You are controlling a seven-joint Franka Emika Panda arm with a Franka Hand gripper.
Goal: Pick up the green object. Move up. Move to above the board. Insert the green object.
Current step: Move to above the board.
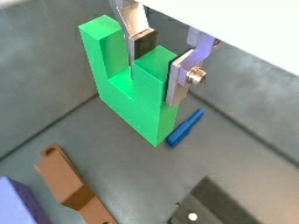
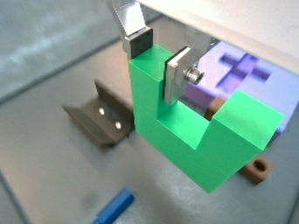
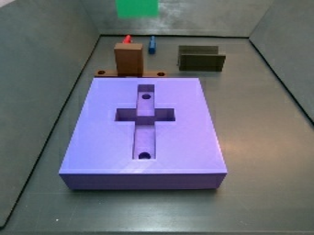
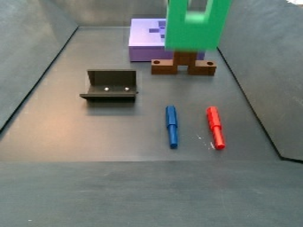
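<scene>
**Green piece held up above the floor, the board apart from it**

Nearest to the camera in both wrist views are the two silver fingers (image 1: pixel 142 31) of the gripper (image 1: pixel 163 54), and they are closed on one prong of the green object (image 1: pixel 131 87). One finger lies on each side of this prong, with the dark pads pressed against it. The second prong stands free beside it, and the solid base hangs below, clear of the grey floor.

In a side view the green object (image 4: pixel 196 25) is high in the picture, partly cut by the top edge, in front of the brown block (image 4: pixel 185 64). The gripper itself is not seen there. Behind them lies the board (image 4: pixel 154 37), flat on the floor. In a side view the board (image 3: pixel 185 124) fills the middle, with its cross-shaped recess (image 3: pixel 145 115) open, and the green object (image 3: pixel 138 6) shows only as a small patch at the far top edge, well apart from the board.

On the floor a blue pen (image 4: pixel 171 125) and a red pen (image 4: pixel 215 127) lie near each other, almost parallel. The fixture (image 4: pixel 110 86) stands to the side of them, apart from both. In a wrist view the blue pen (image 1: pixel 184 129) lies just under the raised green base.
</scene>
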